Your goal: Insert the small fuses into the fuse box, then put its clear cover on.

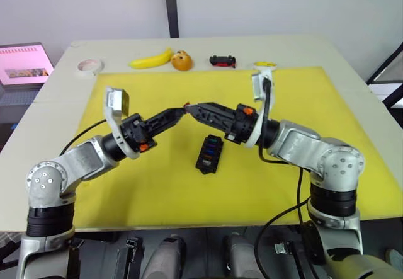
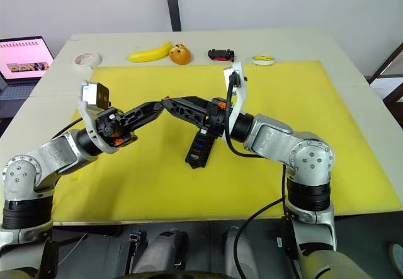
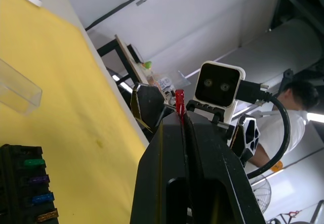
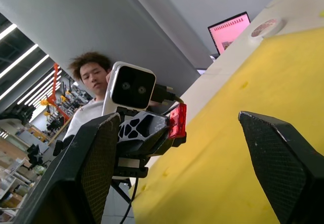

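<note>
Both arms raised over the yellow mat (image 1: 151, 184), tips meeting above its centre. Left gripper (image 1: 184, 108) pressed together, pinching a red fuse (image 3: 179, 102) at its very tip; the fuse stands up clear of the finger ends. Right gripper (image 1: 194, 110) spread wide, its fingers either side of that red fuse in the right wrist view, not touching it as far as can be seen.

Fuse box (image 1: 209, 153) lies on the mat just below the meeting tips, toward 6 o'clock. Slots hold green, purple, blue and orange-brown fuses; other slots hard to read at this angle.

Clear cover (image 3: 17, 88) rests on the mat near the fuse box, apart from it.

Far table edge, 12 o'clock: banana (image 1: 151, 60), toy car (image 1: 222, 60), tape roll (image 1: 89, 66).
</note>
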You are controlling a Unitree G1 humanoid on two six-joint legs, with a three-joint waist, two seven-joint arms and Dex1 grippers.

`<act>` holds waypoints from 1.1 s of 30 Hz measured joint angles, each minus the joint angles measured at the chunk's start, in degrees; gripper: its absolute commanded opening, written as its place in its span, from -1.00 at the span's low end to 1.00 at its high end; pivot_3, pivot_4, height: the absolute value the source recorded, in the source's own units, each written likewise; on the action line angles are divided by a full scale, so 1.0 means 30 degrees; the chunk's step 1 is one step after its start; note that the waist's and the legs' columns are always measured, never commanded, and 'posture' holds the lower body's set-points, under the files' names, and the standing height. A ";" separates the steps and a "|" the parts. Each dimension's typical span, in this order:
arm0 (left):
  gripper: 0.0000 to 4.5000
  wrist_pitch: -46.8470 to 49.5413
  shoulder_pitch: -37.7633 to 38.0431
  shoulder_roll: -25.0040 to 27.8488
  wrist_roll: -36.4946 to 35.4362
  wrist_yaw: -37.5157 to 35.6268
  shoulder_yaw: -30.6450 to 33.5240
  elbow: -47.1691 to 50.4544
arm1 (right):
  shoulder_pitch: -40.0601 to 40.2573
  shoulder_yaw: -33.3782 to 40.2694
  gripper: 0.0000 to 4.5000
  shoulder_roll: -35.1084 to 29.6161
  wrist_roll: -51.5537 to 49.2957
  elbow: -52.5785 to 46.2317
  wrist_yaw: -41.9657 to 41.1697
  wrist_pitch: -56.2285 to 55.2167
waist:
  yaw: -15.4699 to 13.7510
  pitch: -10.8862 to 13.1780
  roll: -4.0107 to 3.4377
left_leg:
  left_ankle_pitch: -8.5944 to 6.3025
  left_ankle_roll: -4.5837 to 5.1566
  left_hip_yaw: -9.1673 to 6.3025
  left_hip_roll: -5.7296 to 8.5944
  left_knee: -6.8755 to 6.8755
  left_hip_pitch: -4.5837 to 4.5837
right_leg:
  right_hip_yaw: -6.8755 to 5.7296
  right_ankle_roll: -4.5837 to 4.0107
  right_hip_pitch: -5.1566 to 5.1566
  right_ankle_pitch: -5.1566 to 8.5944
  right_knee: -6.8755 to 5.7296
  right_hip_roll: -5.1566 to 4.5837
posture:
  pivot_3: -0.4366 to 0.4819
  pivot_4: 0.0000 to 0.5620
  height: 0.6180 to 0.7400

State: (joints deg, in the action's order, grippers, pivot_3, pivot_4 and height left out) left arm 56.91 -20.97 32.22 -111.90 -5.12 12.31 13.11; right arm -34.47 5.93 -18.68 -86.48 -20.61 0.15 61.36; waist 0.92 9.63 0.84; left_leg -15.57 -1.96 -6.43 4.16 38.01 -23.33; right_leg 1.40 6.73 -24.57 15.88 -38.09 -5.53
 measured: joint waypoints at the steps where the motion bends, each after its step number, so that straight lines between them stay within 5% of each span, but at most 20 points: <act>1: -1.00 -0.0001 0.0001 -0.0006 0.0000 -0.0003 -0.0015 0.0000 | 0.0031 -0.0030 0.74 -0.0024 -0.0056 0.0000 0.0037 -0.0035 | 0.0001 0.0000 0.0000 | 0.0000 0.0000 0.0000 0.0000 0.0000 0.0000 | 0.0000 0.0000 0.0000 0.0000 0.0000 0.0000 | -0.05 -0.47 1.00; 7: -1.00 -0.0087 0.0002 -0.0311 0.0000 -0.0004 -0.0026 0.0006 | 0.0148 -0.0312 0.74 -0.0147 -0.0537 0.0001 0.0478 -0.0328 | -0.0004 0.0000 0.0001 | 0.0000 0.0001 0.0000 0.0000 0.0000 0.0000 | 0.0001 0.0000 0.0000 0.0000 0.0002 0.0000 | -0.05 -0.47 1.00; 11: -1.00 -0.0216 0.0006 -0.0375 0.0000 0.0000 -0.0075 0.0018 | 0.0179 -0.0401 0.20 -0.0153 -0.0697 0.0001 0.0631 -0.0623 | -0.0009 0.0000 0.0001 | -0.0001 0.0002 0.0000 0.0000 0.0000 0.0000 | 0.0001 0.0000 0.0000 0.0000 0.0002 0.0000 | -0.05 -0.47 1.00; 25: -1.00 -0.0390 0.0003 -0.0419 0.0000 -0.0003 -0.0366 0.0026 | 0.0178 -0.0807 0.20 -0.0408 -0.1114 0.0005 0.1010 -0.0995 | -0.0020 0.0001 0.0000 | -0.0017 0.0030 0.0000 0.0000 -0.0002 -0.0001 | 0.0001 0.0000 0.0002 0.0000 0.0008 0.0000 | -0.05 -0.47 1.00; 29: -1.00 -0.0394 0.0003 -0.0450 0.0000 -0.0003 -0.0483 0.0026 | 0.0179 -0.0809 -0.34 -0.0562 -0.1306 0.0005 0.1126 -0.1085 | -0.0012 0.0001 0.0001 | -0.0018 0.0032 -0.0001 0.0000 -0.0002 -0.0001 | 0.0001 0.0000 0.0002 0.0000 0.0009 0.0001 | -0.05 -0.47 1.00; 31: -1.00 -0.0406 0.0003 -0.0451 0.0000 -0.0003 -0.0557 0.0026 | 0.0178 -0.0811 -0.83 -0.0617 -0.1507 0.0005 0.1157 -0.1133 | -0.0011 0.0001 0.0000 | -0.0017 0.0031 -0.0001 -0.0001 -0.0002 -0.0001 | 0.0000 0.0000 0.0002 0.0000 0.0009 0.0000 | -0.05 -0.47 1.00; 33: -1.00 -0.0443 0.0033 -0.0470 0.0026 0.0035 -0.0625 0.0013 | 0.0178 -0.0804 -0.98 -0.0769 -0.1733 -0.0027 0.1152 -0.1274 | -0.0020 0.0003 -0.0002 | -0.0019 0.0033 0.0000 0.0000 -0.0002 -0.0002 | 0.0002 0.0000 0.0003 0.0001 0.0014 0.0000 | -0.05 -0.47 1.00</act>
State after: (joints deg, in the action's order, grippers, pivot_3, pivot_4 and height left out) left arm 55.58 -20.88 30.81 -111.83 -5.01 10.44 13.15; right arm -33.94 3.52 -20.99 -91.67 -20.69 3.61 57.54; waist 0.86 9.64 0.84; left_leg -15.62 -1.86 -6.43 4.16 38.00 -23.33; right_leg 1.41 6.73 -24.56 15.88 -38.05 -5.53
